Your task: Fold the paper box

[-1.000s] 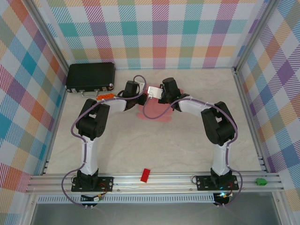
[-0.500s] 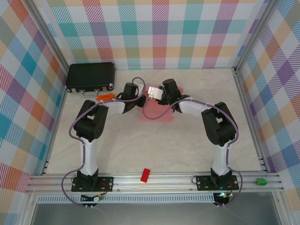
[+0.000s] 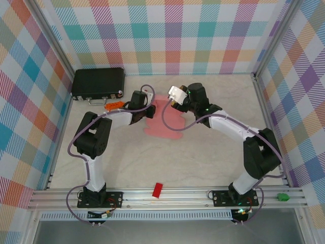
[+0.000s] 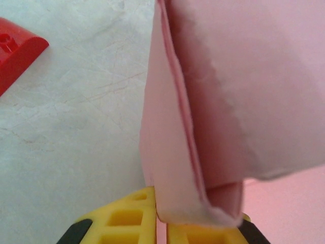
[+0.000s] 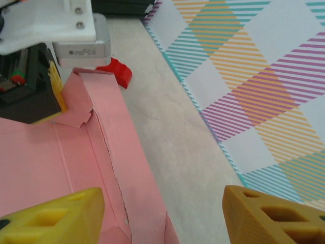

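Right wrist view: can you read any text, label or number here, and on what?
No text can be read.
On the grey metal block: a small dark marking, too blurred to read.
On the paper box: no print, plain pink.

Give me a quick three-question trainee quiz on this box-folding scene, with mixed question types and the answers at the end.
1. True or false: the right gripper is clamped shut on the light-pink thin-card paper box.
2. The left gripper is: A, open in the air; B, shut on a flap of the paper box; C, shut on nothing.
3. In which corner of the pale marbled table does the black rectangular case lie?
Key: 1 false, its jaws stand open. 2 B. 3 the far left corner.
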{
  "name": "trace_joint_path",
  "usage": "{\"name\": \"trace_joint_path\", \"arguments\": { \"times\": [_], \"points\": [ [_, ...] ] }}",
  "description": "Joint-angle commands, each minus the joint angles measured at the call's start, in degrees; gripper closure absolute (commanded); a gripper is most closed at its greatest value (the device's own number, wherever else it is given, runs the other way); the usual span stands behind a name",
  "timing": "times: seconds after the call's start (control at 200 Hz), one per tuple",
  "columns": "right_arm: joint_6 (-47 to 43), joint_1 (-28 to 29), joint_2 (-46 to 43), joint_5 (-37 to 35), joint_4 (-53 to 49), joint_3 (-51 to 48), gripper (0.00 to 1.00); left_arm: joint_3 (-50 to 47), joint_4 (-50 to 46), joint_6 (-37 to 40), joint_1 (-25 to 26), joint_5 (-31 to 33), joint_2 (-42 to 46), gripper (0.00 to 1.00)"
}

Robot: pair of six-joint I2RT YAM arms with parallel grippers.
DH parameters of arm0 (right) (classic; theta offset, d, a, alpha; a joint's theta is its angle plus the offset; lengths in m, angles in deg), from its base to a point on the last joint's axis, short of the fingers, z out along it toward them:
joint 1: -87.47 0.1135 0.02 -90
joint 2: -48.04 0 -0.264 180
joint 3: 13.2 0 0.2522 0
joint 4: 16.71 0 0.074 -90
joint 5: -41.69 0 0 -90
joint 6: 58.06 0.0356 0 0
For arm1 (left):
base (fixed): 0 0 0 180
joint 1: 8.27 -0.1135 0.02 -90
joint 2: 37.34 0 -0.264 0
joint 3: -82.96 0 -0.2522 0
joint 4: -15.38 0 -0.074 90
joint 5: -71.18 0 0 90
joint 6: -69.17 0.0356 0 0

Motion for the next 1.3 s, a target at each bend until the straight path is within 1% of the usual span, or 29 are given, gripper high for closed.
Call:
{"name": "trace_joint_path", "arguments": {
  "times": [0.0, 0.105, 0.2, 0.365, 0.46, 0.605, 0.755, 0.81, 1.135, 1.295],
  "points": [
    [10.1, -1.8, -2.8, 1.5, -4.1, -1.9, 0.36, -1.0, -2.3, 0.7, 0.6, 0.2, 3.3, 0.88],
    [20.4, -6.3, -4.3, 3.1, -9.9, -0.6, 0.36, -1.9, -3.7, 0.3, 0.6, 0.0, 4.6, 0.88],
    [26.8, -11.3, -4.0, 4.6, -14.2, -0.1, 0.36, -3.1, -4.7, -0.1, 0.6, 0.6, 6.1, 0.88],
    [31.5, -17.3, -0.1, 4.0, -16.8, -0.6, 0.4, -6.0, -4.0, 0.2, 0.6, 0.0, 8.3, 0.88],
    [32.0, -19.3, 3.9, 6.0, -19.1, 1.1, 0.41, -6.7, -3.7, 0.1, 0.6, -0.8, 8.9, 0.88],
    [31.2, -19.9, 9.4, 8.5, -21.6, 4.8, 0.43, -7.5, -3.0, -0.5, 0.6, -1.7, 9.4, 0.88],
    [30.8, -19.8, 13.0, 17.4, -25.0, 8.4, 0.45, -8.0, -2.3, -0.8, 0.6, -1.3, 9.3, 0.88],
    [31.0, -19.3, 13.4, 19.1, -24.9, 8.4, 0.45, -8.1, -1.9, -0.8, 0.6, -1.3, 9.2, 0.88],
    [29.1, -16.7, 16.6, 23.9, -28.1, 10.9, 0.46, -8.2, -1.3, -1.7, 0.6, -0.9, 8.4, 0.87],
    [28.3, -15.1, 17.4, 25.1, -28.7, 11.5, 0.46, -8.0, -1.3, -2.2, 0.6, -0.9, 8.0, 0.87]
  ]
}}
